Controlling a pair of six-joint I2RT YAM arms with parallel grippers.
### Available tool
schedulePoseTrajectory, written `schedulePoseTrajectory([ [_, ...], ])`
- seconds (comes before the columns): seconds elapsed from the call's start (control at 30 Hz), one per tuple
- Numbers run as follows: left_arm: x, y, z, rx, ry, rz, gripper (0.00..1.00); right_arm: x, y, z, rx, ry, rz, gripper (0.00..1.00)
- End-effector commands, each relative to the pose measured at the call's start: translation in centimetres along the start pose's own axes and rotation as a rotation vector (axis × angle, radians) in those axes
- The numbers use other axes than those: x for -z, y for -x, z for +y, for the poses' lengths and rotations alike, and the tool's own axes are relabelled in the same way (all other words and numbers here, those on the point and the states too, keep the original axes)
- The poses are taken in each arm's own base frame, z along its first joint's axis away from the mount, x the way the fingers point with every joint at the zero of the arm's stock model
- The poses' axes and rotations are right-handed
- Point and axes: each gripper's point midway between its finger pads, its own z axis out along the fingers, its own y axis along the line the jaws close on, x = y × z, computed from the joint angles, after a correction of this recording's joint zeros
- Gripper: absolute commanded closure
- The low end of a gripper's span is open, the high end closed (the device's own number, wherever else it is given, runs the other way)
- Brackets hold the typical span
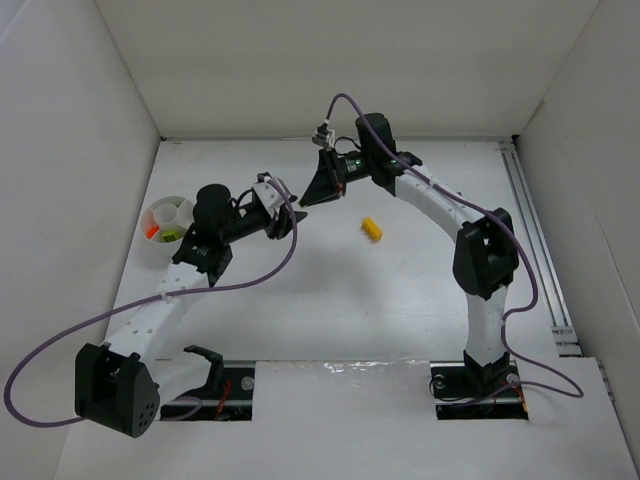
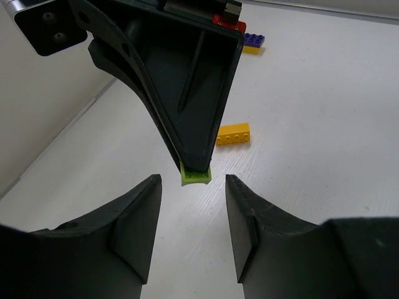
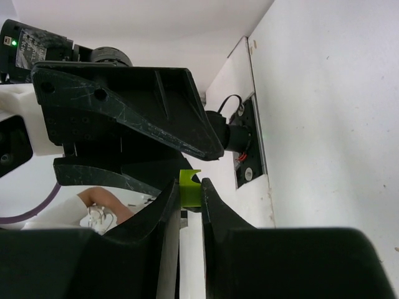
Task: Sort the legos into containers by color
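Counter (image 1: pixel 400 300): white, matte. Glossy strip (image 1: pixel 340 368) runs along its near edge. Enclosure, all white: back panel (image 1: pixel 340 60), L panel (image 1: pixel 60 200) on my left, R panel (image 1: pixel 590 150) on my right. Metal rail (image 1: pixel 538 240) runs front-to-back along the counter's R edge, beside the R panel.

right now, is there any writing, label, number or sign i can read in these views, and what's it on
No text can be read in any view.
Label on the black motor, right wrist view: it carries print, but too small and blurred to read.
Yellow brick and lime brick: no marks can be made out.
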Motion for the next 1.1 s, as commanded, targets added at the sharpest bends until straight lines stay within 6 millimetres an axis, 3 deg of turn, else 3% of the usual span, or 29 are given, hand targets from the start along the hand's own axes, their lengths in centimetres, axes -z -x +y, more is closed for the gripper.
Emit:
schedulePoseTrajectory([
  [0.0, -0.1, 4.2, 0.4, -0.053, -0.009, -0.101, 0.60, -0.5, 0.6, 3.5, 0.116, 0.037, -0.006, 0.97],
  [0.1, -0.2, 4.7, 0.1, -0.049, -0.016, -0.110, 0.66, -0.5, 0.7, 3.4, 0.116, 0.030, -0.012, 0.97],
  [0.43, -0.2, 4.7, 0.3, -0.048, -0.007, -0.108, 0.73, -0.5, 0.7, 3.4, 0.116, 0.030, -0.012, 0.97],
  [1.07, -0.2, 3.6, 0.3, -0.044, -0.005, -0.077, 0.69, -0.3, 0.7, 4.3, 0.143, 0.034, -0.017, 0.98],
])
